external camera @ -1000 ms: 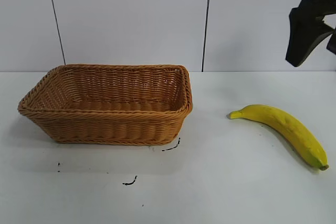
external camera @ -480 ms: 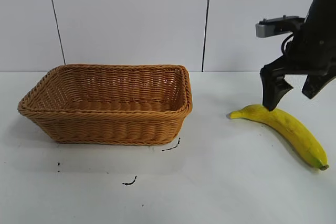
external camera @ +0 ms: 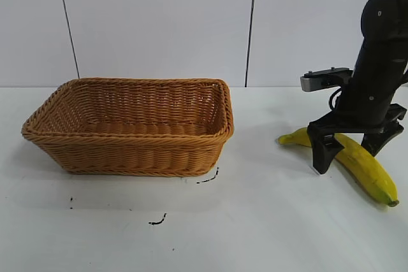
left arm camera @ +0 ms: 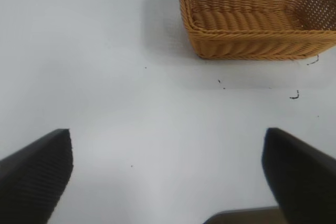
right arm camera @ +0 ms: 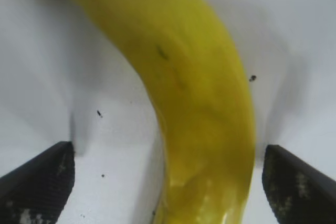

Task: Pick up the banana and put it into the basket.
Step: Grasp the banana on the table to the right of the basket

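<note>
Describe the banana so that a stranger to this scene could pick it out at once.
Start at the wicker basket on the white table and look to its right, across a bare stretch. There the banana lies flat, with the right gripper open astride its middle. It is the only yellow, long and curved thing here.

Banana and basket on the table

A curved yellow banana [external camera: 357, 157] lies flat at about 3 o'clock from the empty, upright tan wicker basket [external camera: 131, 157], well apart from it, brown end nearest the camera.
</note>
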`<state>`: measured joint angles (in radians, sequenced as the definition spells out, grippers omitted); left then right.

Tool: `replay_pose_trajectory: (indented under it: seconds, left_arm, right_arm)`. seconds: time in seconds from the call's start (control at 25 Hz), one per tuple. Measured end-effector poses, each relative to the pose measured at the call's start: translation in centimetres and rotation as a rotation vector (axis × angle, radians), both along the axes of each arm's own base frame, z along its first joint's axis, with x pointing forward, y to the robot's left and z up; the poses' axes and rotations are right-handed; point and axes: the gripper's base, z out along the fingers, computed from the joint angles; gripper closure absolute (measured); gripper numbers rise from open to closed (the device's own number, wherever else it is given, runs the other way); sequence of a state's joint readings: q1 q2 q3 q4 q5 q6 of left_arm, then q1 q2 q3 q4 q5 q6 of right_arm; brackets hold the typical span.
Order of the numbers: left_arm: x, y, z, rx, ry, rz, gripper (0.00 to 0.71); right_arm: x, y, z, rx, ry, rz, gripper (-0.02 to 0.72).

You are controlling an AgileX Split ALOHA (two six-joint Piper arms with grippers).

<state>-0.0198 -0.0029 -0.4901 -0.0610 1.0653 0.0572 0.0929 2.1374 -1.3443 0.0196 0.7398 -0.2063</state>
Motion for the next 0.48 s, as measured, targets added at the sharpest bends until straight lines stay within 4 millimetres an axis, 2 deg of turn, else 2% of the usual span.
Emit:
replay_pose_trajectory:
  seconds: [0.04, 0.28, 0.36, 0.48]
  left_arm:
    - [0.0, 0.0, 0.0, 0.0, 0.0, 0.0, 0.015]
    - [0.0, 0.0, 0.0, 0.0, 0.0, 0.0, 0.015]
    - [0.0, 0.0, 0.0, 0.0, 0.0, 0.0, 0.015]
    - [0.0, 0.0, 0.0, 0.0, 0.0, 0.0, 0.015]
  right_arm:
    - [0.0, 0.0, 0.0, 0.0, 0.002, -0.005, 0.391]
    - [-0.1, -0.2, 0.4, -0.022, 0.008, 0.002, 0.386]
    - [-0.2, -0.2, 1.4, -0.023, 0.001, 0.001, 0.386]
    - [-0.5, -0.3, 4.4, -0.018, -0.058, -0.001, 0.386]
